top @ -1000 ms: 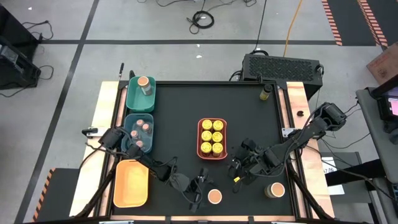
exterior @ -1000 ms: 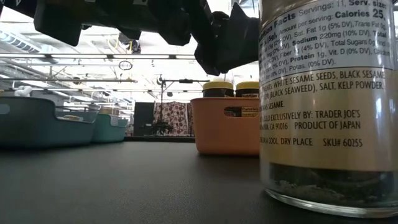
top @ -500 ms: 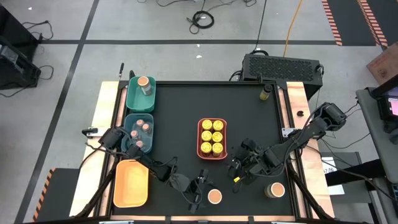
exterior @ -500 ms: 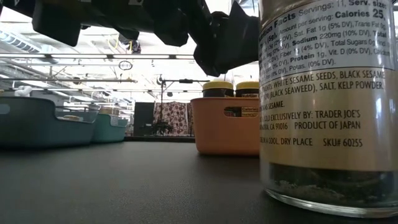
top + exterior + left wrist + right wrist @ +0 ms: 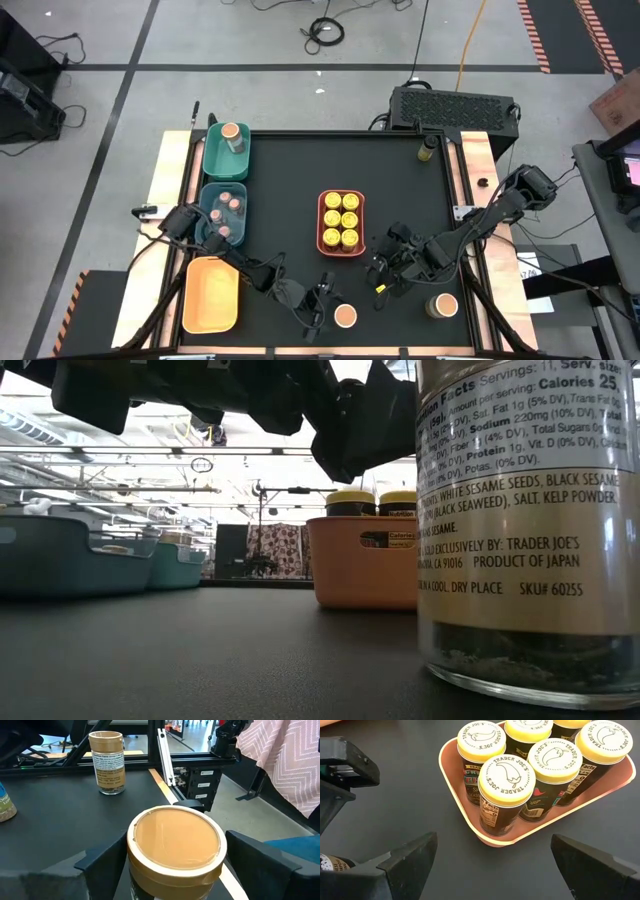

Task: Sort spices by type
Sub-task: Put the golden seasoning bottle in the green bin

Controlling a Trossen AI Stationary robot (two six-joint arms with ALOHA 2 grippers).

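A spice jar with a wide tan lid [image 5: 174, 837] stands upright on the black table near its front edge. My left gripper [image 5: 333, 309] reaches at it level from the table's left, open, one finger [image 5: 102, 862] on each side of the jar's top. A second tan-lidded jar [image 5: 443, 305] stands to the right. Several yellow-lidded jars [image 5: 512, 772] fill the coral tray [image 5: 341, 222]. My right gripper [image 5: 384, 279] hovers open and empty by that tray's near right corner. My left gripper's fingers flank the tan-lidded jar just below its lid rim [image 5: 131, 851], level, coming from the table's left. They stand very close to the jar's wall, and I cannot tell whether they touch it. The jar stands upright on the table.
At the left edge stand a green tray [image 5: 213, 160] with one tan-lidded jar, a teal tray [image 5: 207, 205] with small pinkish-lidded jars, and a yellow tray [image 5: 211, 293]. A dark-lidded jar [image 5: 428, 148] stands at the far right. One labelled jar [image 5: 525, 530] is close to the low camera.
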